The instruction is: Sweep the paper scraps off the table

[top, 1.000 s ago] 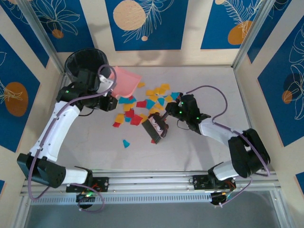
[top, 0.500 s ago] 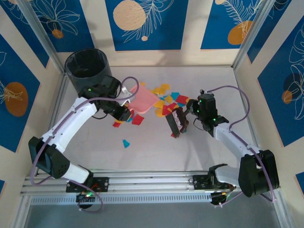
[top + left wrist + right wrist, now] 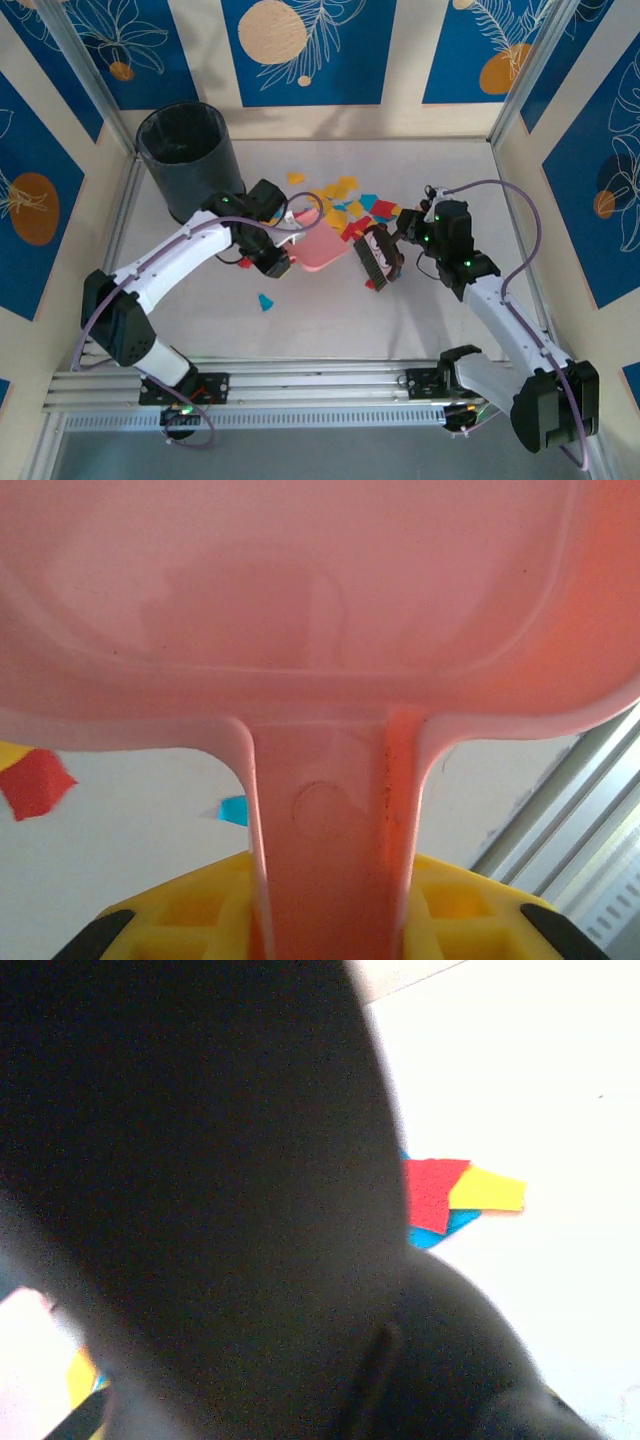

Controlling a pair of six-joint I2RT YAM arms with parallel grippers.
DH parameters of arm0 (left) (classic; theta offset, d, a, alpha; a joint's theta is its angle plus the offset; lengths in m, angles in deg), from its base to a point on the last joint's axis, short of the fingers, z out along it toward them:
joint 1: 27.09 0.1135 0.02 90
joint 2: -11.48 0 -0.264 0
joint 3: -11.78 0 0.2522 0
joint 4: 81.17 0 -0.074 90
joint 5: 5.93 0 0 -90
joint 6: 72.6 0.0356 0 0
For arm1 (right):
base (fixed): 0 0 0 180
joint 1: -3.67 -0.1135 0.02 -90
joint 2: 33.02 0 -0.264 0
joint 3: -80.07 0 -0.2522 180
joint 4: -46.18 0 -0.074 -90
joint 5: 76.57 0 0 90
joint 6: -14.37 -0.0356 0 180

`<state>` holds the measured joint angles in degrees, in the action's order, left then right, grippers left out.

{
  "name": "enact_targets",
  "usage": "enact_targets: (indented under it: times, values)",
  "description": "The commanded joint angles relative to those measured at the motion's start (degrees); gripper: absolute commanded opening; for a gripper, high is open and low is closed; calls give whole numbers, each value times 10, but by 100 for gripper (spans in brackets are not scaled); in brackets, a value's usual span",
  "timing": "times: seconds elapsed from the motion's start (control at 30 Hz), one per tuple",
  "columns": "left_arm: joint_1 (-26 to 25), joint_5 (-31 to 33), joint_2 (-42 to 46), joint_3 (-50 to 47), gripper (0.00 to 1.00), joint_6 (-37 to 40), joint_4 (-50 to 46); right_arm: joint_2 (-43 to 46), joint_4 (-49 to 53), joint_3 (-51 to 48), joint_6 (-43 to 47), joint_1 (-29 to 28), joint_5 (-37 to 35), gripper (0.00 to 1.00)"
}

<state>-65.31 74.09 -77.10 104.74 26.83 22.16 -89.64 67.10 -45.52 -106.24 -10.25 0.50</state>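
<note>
1. A black bin [image 3: 190, 160] stands on the table [image 3: 330, 320], well to the left of the pink dustpan [image 3: 325, 248] and farther back.
2. The left gripper [image 3: 290, 258] sits at the dustpan's left end, its yellow fingers [image 3: 170, 915] pinching the handle.
3. One teal scrap [image 3: 265, 301] lies alone, nearer the arms' bases than the dustpan and to its left.
4. Most paper scraps [image 3: 345, 200] lie in a loose heap just beyond the dustpan's far right edge.
5. The brush [image 3: 378, 258] stands just right of the dustpan.
6. The right gripper [image 3: 398, 245], right of the dustpan, is clamped on the brush.
</note>
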Motion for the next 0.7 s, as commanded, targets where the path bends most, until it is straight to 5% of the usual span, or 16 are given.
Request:
enact_targets:
  times: [0.0,0.67]
  values:
    - [-26,11,-8,-12,0,6,-24,31,49,30,38,-4,-56,0]
    - [-101,-21,-133,11,0,33,-73,75,47,14,200,-21,-223,0]
